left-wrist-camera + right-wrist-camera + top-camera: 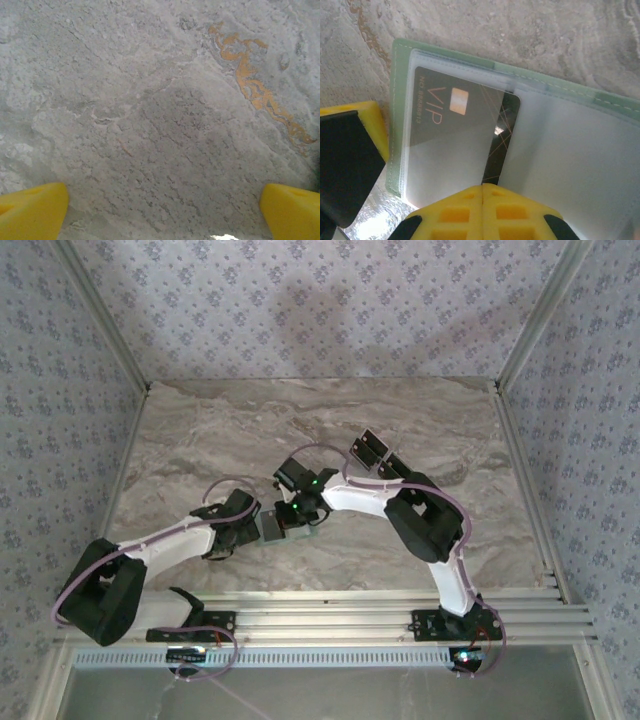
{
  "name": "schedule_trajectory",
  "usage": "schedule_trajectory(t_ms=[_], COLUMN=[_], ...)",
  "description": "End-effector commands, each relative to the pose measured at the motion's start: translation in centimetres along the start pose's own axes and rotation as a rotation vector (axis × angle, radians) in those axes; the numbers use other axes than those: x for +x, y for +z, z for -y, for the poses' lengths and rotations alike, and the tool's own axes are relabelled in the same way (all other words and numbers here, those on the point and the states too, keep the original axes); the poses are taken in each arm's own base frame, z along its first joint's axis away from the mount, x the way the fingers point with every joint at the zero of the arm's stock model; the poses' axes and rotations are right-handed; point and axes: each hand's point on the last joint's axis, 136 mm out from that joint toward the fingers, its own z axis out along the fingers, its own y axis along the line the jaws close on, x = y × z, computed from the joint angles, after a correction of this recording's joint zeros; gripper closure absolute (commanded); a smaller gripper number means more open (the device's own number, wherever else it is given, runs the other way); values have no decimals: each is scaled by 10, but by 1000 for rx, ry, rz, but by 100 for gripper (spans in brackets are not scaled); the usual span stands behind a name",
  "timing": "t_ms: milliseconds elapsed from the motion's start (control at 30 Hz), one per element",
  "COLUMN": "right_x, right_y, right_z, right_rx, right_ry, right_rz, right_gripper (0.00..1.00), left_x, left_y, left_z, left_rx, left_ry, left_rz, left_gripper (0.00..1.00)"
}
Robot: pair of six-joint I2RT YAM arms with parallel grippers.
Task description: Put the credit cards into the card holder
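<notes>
The card holder lies open on the marble, a pale green wallet with clear sleeves. A black credit card marked VIP sits mostly inside the left sleeve, with a dark strip of it still bare. My right gripper is shut, its yellow fingertips pressed together against that card's near edge. From above, the holder lies between both grippers, and more dark cards rest further back right. My left gripper is open wide over bare marble, and one of its fingers stands at the holder's left edge.
The tabletop is grey marble with an orange vein. Patterned walls and metal rails enclose it on three sides. The right arm's elbow bends over the right-centre of the table.
</notes>
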Motion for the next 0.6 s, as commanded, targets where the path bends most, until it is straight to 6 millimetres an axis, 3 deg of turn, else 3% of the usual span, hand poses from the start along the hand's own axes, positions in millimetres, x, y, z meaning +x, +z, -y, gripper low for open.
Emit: schedule_trajectory(t_ms=[0, 267, 567], right_x=[2, -3, -14], right_y=[5, -7, -27], right_z=[-8, -14, 14], right_rx=[-13, -27, 23], right_ry=[-11, -22, 12], right_rz=[-24, -1, 43], right_gripper=[93, 93, 93], left_x=[8, 8, 8], left_y=[7, 6, 7], left_z=[-3, -3, -3], left_rx=[-10, -9, -6], left_ry=[15, 17, 17], left_rz=[-29, -30, -32], left_gripper=[0, 0, 0])
